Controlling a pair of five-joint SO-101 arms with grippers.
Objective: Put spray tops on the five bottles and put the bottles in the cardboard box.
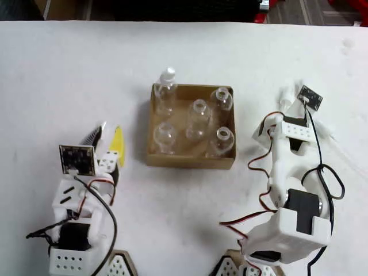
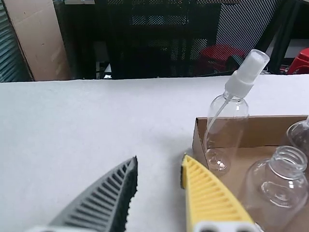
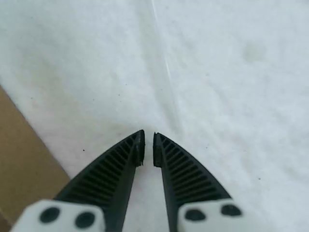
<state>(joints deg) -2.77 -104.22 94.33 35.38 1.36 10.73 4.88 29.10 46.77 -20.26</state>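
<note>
Capping step: four open bottles (image 1: 199,118) in the cardboard box (image 1: 192,163) lack tops; one capped bottle (image 1: 166,86) stands in its far-left corner.
Right claw (image 3: 148,142): narrow, holding nothing, near a spray top (image 1: 284,96) whose dip tube (image 3: 164,63) lies on the bench (image 1: 69,69).
Left claw (image 2: 159,162): wide, empty, beside the box.
Advice: grip the top's head rather than the tube; lower it plumb over a neck.

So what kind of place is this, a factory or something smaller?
Likely a small robotics lab or workshop bench, not a factory: a left arm and a right arm with loose wires, a white table, and dark mesh furniture and a cardboard sheet behind it.
</note>
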